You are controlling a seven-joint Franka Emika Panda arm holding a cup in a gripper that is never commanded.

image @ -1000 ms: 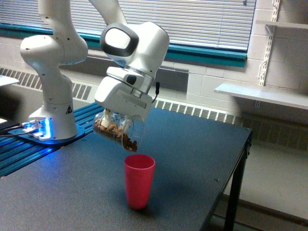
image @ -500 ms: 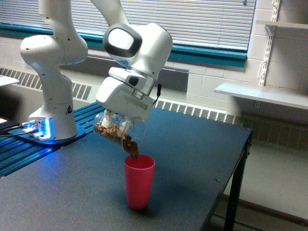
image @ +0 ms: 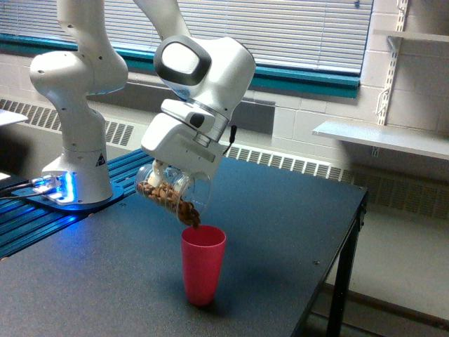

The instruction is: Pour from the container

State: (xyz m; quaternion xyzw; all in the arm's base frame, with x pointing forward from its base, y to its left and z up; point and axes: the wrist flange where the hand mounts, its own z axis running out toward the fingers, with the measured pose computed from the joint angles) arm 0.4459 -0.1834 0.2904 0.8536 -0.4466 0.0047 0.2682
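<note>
Exterior view: container (image: 170, 194) mouth tips over pink cup (image: 203, 265) rim.

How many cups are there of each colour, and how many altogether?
Clear cup with brown bits, tilted in the end effector: 1
Pink cup standing on the table: 1
Total: 2 cups

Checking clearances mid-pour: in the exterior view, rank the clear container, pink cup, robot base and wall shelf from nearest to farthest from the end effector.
1. Clear container, held in the end effector.
2. Pink cup, just below the container's mouth.
3. Robot base, toward the view's left.
4. Wall shelf, far on the view's right.
</note>
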